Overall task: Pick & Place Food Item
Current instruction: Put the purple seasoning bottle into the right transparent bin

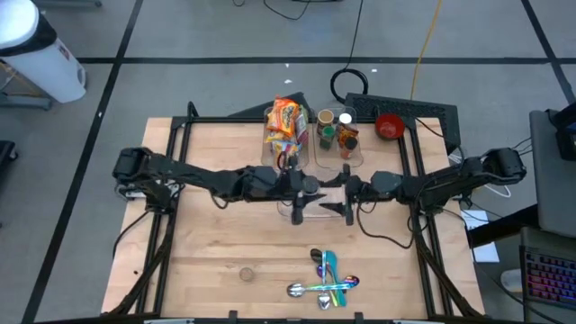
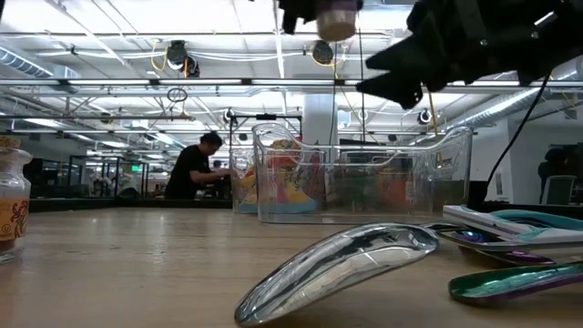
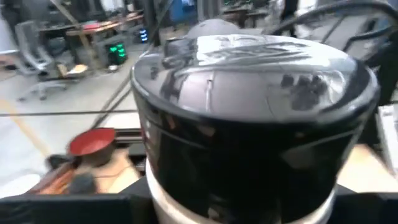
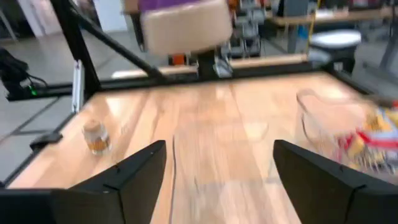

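Observation:
A jar (image 3: 255, 112) with a black lid and a pale body fills the left wrist view. It hangs high over the table's middle, where my left gripper (image 1: 310, 186) is shut on it. Its pale lower part (image 2: 335, 20) shows at the top of the low view, and its purple label and beige base (image 4: 183, 25) show in the right wrist view. My right gripper (image 4: 221, 180) stands open just to the table's right of the jar (image 1: 346, 191), lower than it, with nothing between its fingers. My left gripper holds the jar level from the table's left. The fingers show at the bottom of the left wrist view, on both sides of the jar. The jar stands upright, lid (image 3: 249, 68) up, lifted clear of the table.
Two clear bins (image 1: 310, 155) at the back middle hold a snack bag (image 1: 285, 121) and small jars (image 1: 337, 130). Beside them is a red bowl (image 1: 389, 126). Shiny spoons (image 1: 326, 281) and a small jar (image 1: 245, 273) lie near the front edge. A person (image 2: 196, 169) is in the room behind.

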`<action>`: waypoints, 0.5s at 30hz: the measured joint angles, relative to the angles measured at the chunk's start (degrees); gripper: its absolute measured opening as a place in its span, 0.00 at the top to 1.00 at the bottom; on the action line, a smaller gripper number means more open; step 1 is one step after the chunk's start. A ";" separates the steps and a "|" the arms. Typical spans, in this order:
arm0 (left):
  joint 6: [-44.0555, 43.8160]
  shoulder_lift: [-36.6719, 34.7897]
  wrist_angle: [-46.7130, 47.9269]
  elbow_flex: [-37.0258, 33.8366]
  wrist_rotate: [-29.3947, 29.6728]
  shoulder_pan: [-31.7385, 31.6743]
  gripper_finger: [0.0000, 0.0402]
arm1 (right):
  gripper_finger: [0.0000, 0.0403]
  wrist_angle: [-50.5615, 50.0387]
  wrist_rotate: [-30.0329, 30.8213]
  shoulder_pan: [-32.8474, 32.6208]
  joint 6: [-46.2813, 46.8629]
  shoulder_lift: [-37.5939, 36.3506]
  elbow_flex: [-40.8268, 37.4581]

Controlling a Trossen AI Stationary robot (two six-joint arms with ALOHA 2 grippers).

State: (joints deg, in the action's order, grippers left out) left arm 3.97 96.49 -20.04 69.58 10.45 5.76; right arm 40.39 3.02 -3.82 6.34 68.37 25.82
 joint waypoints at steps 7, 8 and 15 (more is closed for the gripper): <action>-2.28 -1.10 10.01 -0.02 3.21 1.52 0.60 | 0.24 -19.12 0.16 0.92 0.49 -8.09 2.62; -3.26 0.20 9.36 0.04 2.83 1.48 0.61 | 0.24 -23.33 0.14 1.30 0.63 -10.04 4.18; -5.99 7.55 6.18 -0.08 2.97 0.89 0.61 | 0.26 -48.44 -0.02 2.59 -1.58 -11.73 22.90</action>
State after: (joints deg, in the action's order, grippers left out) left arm -2.02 104.04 -13.85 69.50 13.42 6.65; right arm -8.05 3.01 -1.22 4.76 56.63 48.72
